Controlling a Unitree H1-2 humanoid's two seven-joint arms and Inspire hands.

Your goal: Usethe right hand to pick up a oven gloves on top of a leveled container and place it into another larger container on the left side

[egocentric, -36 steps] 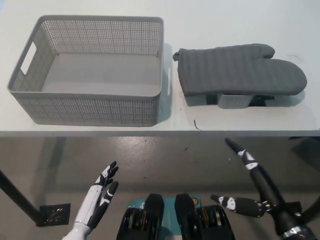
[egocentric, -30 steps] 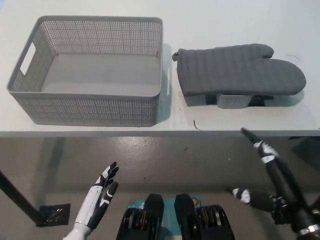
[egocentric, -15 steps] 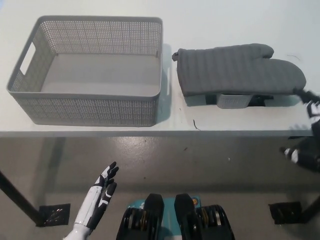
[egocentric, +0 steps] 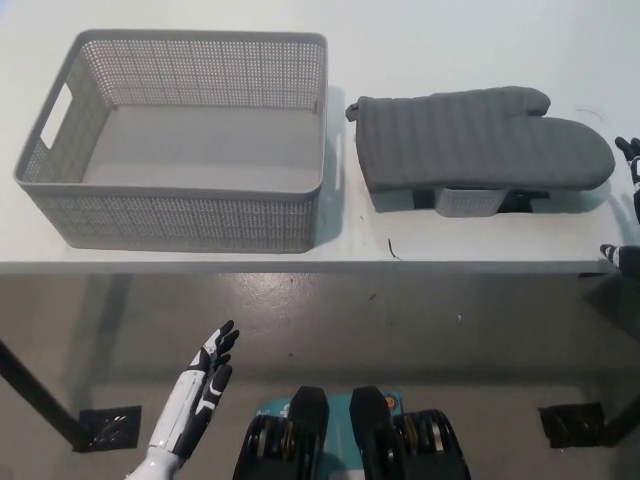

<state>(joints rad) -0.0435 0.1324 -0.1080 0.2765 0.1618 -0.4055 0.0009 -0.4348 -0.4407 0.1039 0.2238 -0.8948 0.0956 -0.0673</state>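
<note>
Oven glove (egocentric: 478,138): grey, quilted, lying flat with its cuff to the left and its rounded tip to the right. It rests on top of a low grey container (egocentric: 468,202), which it covers almost wholly; only the near edge of that container shows beneath it, with dark shadow on either side. Nothing holds the glove.

Larger container (egocentric: 180,222): grey basket with perforated walls and a cut-out handle in its left end. It stands just left of the glove, near but apart from it, with a narrow strip of tabletop between. Its floor is bare.

Table (egocentric: 420,30): white top, carrying both containers. A small dark thread-like mark (egocentric: 393,250) lies near its front edge, between basket and glove, and another faint one sits just behind the glove's tip.

My right hand (egocentric: 630,200): black, only a sliver in view at the right edge, just beyond the glove's tip and not touching it. A fingertip shows at the far side and another dark part at the table's near edge; whether my fingers here are spread or closed I cannot tell.

My left hand (egocentric: 200,392): white with black fingers, resting low at the near left, below the table edge, well apart from everything on it. Fingers straight and slightly fanned, holding nothing.

Floor (egocentric: 400,330): grey, below the table.
</note>
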